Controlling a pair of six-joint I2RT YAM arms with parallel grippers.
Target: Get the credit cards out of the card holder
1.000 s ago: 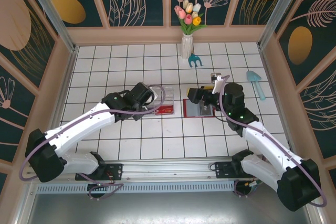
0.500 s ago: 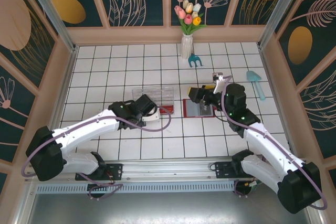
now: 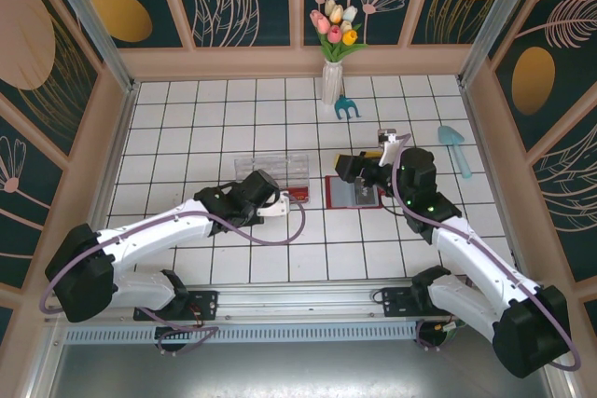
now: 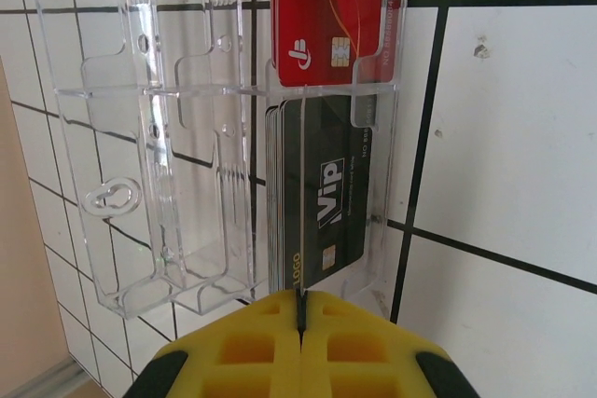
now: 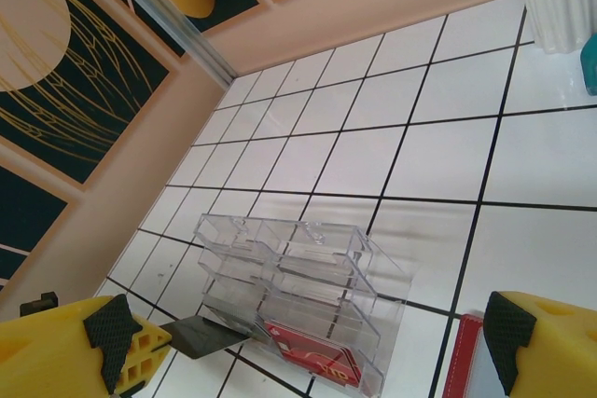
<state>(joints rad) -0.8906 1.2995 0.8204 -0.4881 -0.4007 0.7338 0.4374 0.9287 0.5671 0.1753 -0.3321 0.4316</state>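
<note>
Deposit step, likely: left fingers (image 4: pixel 244 349) clamp dark grey card (image 5: pixel 201 337), clear box (image 4: pixel 140 137) at 12 o'clock; next, slot it, release; right fingers (image 5: pixel 65 337) spread over card holder (image 3: pixel 335 197).

**Card print in the left wrist view**

The dark grey card (image 4: pixel 322 202), lying in the clear plastic box (image 4: pixel 159 137), is showing "ViP" in large white letters across its middle. "LOGO" is running in small yellow letters along its left edge, near a chip. The red card (image 4: pixel 326 6) in the next compartment is carrying a white emblem rather than a word. Pale capitals are running along the right edge of both cards, too small to read.
</note>
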